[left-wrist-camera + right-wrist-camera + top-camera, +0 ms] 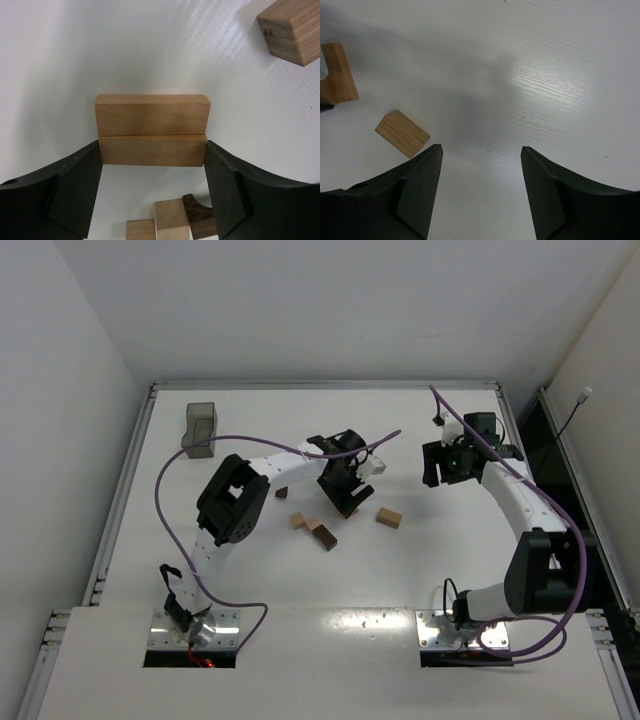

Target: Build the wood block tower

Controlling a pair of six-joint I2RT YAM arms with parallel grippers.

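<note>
Left tool (153, 155) clamped on tan block (150, 147), long axis jaw to jaw; loose blocks (171, 217) at 6 o'clock. Right tool (481, 150) apart, empty, farther off.

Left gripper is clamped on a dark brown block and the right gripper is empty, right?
No. The left wrist view shows the left gripper clamped on a light tan block, not dark brown. The right gripper is empty.
</note>
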